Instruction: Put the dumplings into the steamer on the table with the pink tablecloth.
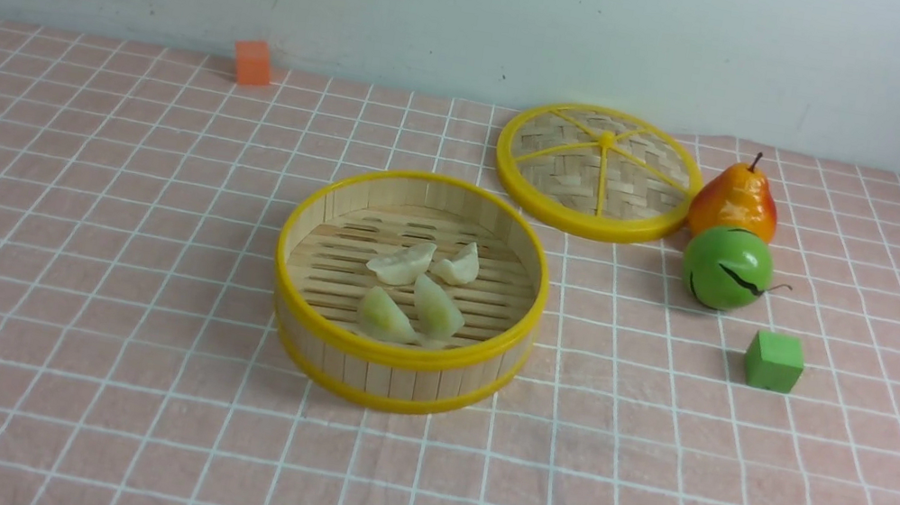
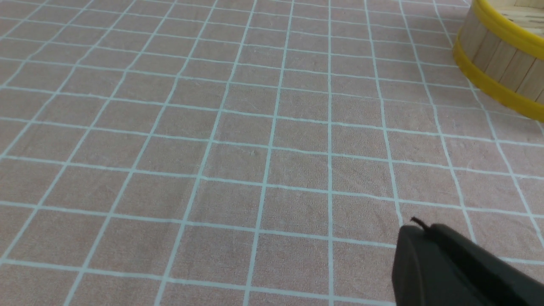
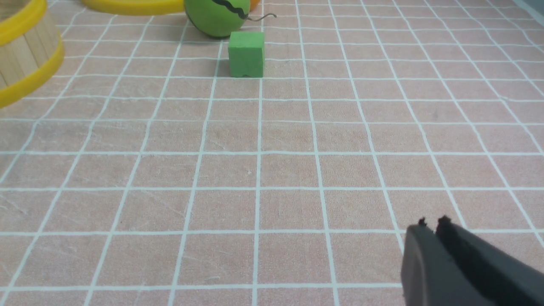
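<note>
The round bamboo steamer (image 1: 394,368) stands mid-table on the pink tablecloth (image 1: 90,275). Several pale crescent dumplings (image 1: 402,264) lie on its slatted floor. Neither arm shows in the front view. In the left wrist view my left gripper (image 2: 418,226) is shut and empty, low over bare cloth, with the steamer's wall (image 2: 497,55) well off to one side. In the right wrist view my right gripper (image 3: 431,223) hovers over bare cloth with its jaws together and nothing between them. The steamer's edge (image 3: 25,55) shows far from it.
The woven lid (image 1: 598,170) with yellow spokes lies flat behind the steamer to the right. Beside it are a toy pear (image 1: 735,201), a green round fruit (image 1: 727,268) and a green cube (image 1: 774,362). An orange cube (image 1: 252,62) sits by the back wall.
</note>
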